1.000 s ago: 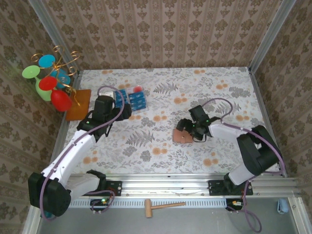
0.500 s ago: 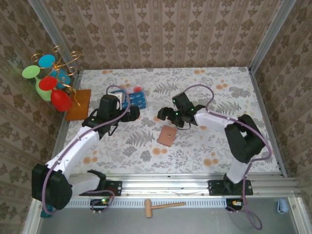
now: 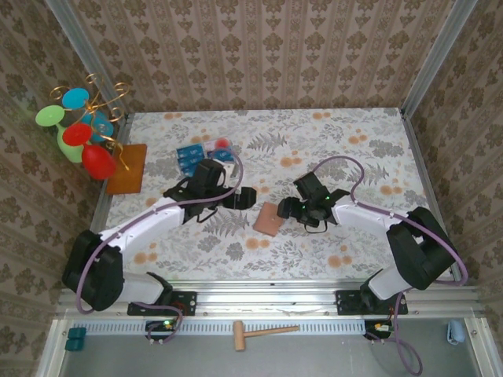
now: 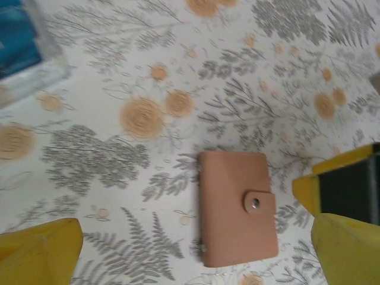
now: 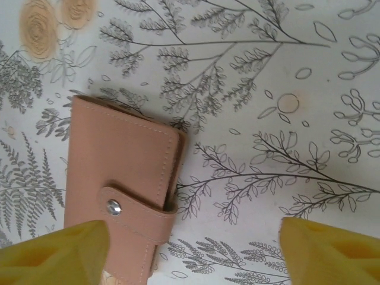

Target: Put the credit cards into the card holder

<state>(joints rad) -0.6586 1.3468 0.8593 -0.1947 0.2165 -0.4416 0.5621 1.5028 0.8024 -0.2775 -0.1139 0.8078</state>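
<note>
While both arms converge, the card holder (image 3: pixel 268 219) lies shut between them.
Left gripper (image 3: pixel 246 196) has swung off the clear tray (image 4: pixel 41 74); right gripper (image 3: pixel 284 209) has dropped back beside the unmoved card holder. Both are spread and empty. Credit cards (image 3: pixel 191 157) wait in the tray; the snap (image 5: pixel 113 206) is fastened, so opening probably comes first.

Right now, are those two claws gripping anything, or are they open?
Left gripper: open, holding nothing.
Right gripper: open, holding nothing.
</note>
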